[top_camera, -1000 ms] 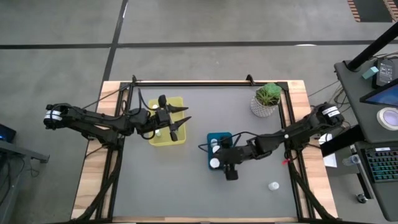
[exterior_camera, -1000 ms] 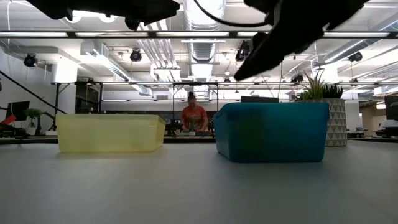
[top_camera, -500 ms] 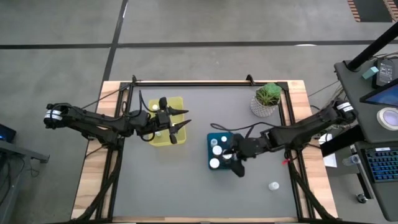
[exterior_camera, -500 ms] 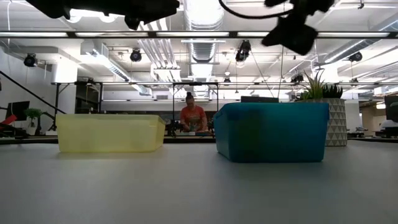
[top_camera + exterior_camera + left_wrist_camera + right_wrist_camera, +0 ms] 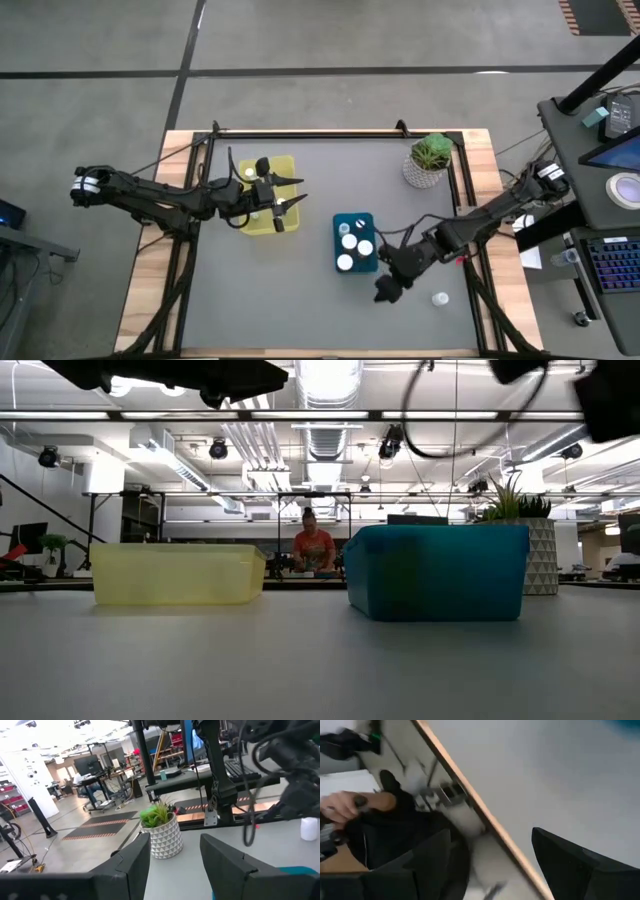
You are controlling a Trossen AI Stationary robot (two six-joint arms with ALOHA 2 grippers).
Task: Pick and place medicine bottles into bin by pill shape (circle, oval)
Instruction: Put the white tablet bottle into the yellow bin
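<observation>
One loose white-capped medicine bottle (image 5: 439, 298) left on grey table (image 5: 300, 300), near right gripper (image 5: 386, 291), fingers wide, empty. Next: descend, grasp. Left gripper (image 5: 283, 203) hovering over yellow plastic bin (image 5: 246, 218), open, empty.

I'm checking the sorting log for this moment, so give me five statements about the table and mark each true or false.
1. Several white-capped medicine bottles stand in the blue bin. True.
2. The right claw hangs directly over the blue bin. False: it is off the bin's near right corner, over bare table.
3. One loose bottle stands on the table near the right claw. True.
4. The potted plant sits inside the yellow bin. False: it stands on the table at the far right corner.
5. The left claw is beside the loose bottle. False: it is at the yellow bin, open and empty.
</observation>
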